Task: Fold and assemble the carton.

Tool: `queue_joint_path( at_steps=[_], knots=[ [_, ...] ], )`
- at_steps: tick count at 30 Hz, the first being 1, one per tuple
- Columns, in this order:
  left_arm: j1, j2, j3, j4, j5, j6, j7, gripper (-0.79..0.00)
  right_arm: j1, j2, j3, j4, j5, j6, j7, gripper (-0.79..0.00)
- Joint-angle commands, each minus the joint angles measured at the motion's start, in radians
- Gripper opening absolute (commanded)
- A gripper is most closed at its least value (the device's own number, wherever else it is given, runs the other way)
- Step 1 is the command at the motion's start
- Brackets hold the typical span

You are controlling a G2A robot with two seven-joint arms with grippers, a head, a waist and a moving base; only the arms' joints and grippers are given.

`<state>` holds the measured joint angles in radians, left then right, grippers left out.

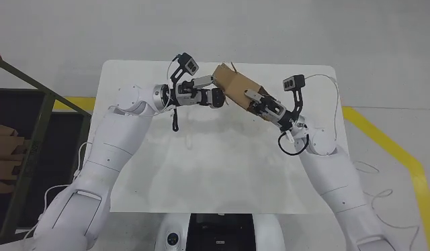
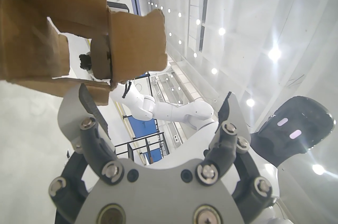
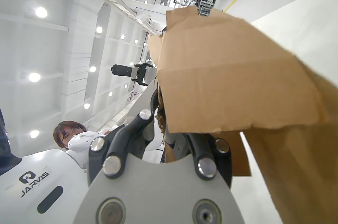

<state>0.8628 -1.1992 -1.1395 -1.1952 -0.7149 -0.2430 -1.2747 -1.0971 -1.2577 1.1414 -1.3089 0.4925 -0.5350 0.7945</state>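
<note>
One carton [image 1: 235, 84], brown and only partly folded, is in the upper middle of the top view, over the far part of the white bench [image 1: 201, 177]. It is between my two pincers.

The right pincer [image 1: 258, 106] is at the lower right edge of the carton. In the right wrist view this pincer [image 3: 167, 120] is closed on a flap of the carton [image 3: 232, 82]. The cardboard goes down between the fingers and hides one of them.

The left pincer [image 1: 218, 98] is just beside the left side of the carton. In the left wrist view I see this pincer [image 2: 155, 99] spread wide, with nothing between its fingers. One finger [image 2: 88, 103] is just under the lowest edge of the carton [image 2: 39, 32], and I cannot tell if it touches the cardboard. The other finger is well apart from it.

The flaps of the carton stand out in different directions, and there is an opening between them. The right wrist view also shows the left pincer farther off, at the carton's edge.
</note>
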Motion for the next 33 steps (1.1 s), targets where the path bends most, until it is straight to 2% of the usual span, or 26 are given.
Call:
queue_joint_path(
  at_steps=[1, 16, 24, 33],
  knots=[
    [0.002, 0.000, -0.002, 0.000, -0.001, -0.004, 0.004, 0.000, -0.009, 0.001, 0.001, -0.013, -0.002, 0.005, 0.000, -0.785],
    [0.012, 0.003, -0.014, -0.006, -0.006, 0.012, -0.007, 0.000, -0.021, 0.005, 0.031, -0.017, 0.007, 0.023, -0.004, -0.785],
    [0.032, 0.013, -0.052, -0.021, -0.001, 0.019, 0.002, 0.000, -0.008, 0.011, 0.051, -0.001, 0.069, 0.029, 0.106, -0.785],
    [0.059, 0.032, -0.124, -0.048, 0.048, -0.015, 0.068, 0.000, 0.005, 0.020, 0.086, 0.018, 0.095, 0.020, 0.177, -0.785]
  ],
)
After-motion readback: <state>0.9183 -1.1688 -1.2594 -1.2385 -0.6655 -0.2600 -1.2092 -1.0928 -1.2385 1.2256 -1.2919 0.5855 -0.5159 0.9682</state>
